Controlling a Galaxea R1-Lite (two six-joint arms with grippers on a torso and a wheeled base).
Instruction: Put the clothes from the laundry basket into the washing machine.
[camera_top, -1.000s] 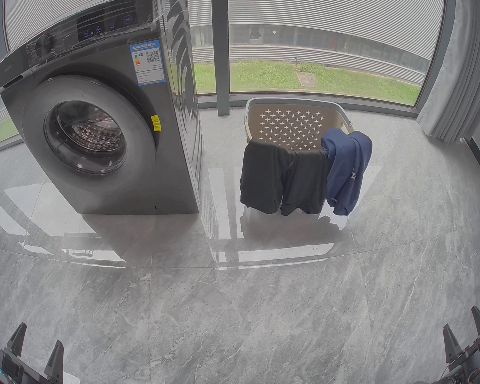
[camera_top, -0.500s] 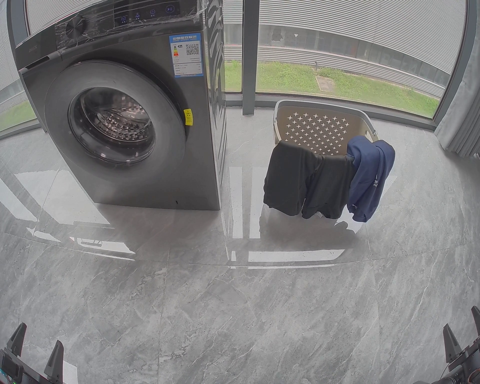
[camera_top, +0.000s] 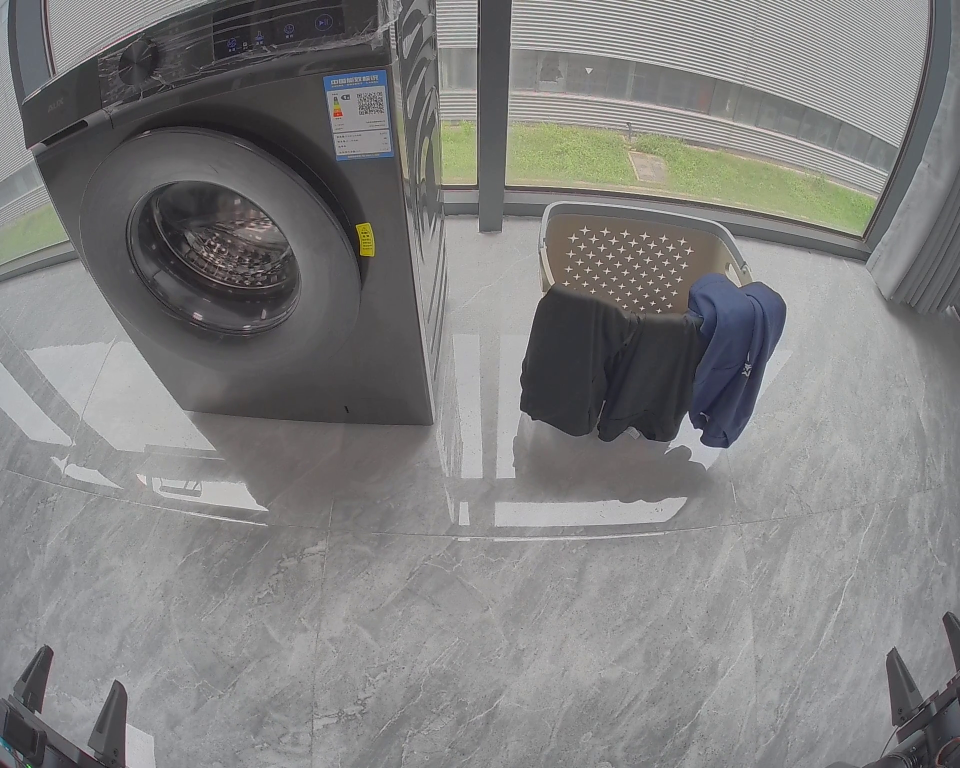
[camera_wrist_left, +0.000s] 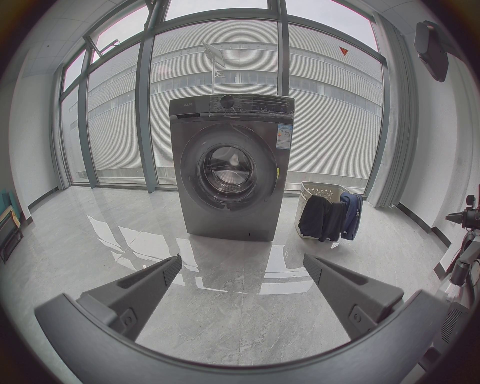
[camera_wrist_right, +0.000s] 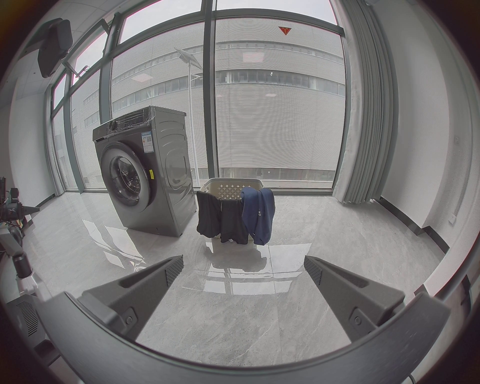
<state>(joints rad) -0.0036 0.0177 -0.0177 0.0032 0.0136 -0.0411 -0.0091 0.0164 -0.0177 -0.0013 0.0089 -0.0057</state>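
Note:
A grey front-loading washing machine (camera_top: 240, 230) stands at the left with its round door (camera_top: 215, 255) closed. To its right sits a beige laundry basket (camera_top: 630, 255) with star-shaped holes. A black garment (camera_top: 600, 370) and a navy blue garment (camera_top: 730, 355) hang over its front rim. My left gripper (camera_top: 70, 695) is open at the lower left, far from both. My right gripper (camera_top: 925, 665) is open at the lower right. From the wrists I see the washing machine (camera_wrist_left: 232, 167), the basket (camera_wrist_right: 230, 187) and the clothes (camera_wrist_right: 235, 217) across the floor.
Glossy grey tile floor (camera_top: 480, 620) spreads between me and the machine. Tall windows (camera_top: 680, 100) run behind the basket. A grey curtain (camera_top: 925, 240) hangs at the right.
The whole head picture has shifted: the camera moved, so machine and basket sit further right than a second ago, with a slight drift back lately. Both grippers hold their places only in the head picture, moving along with me.

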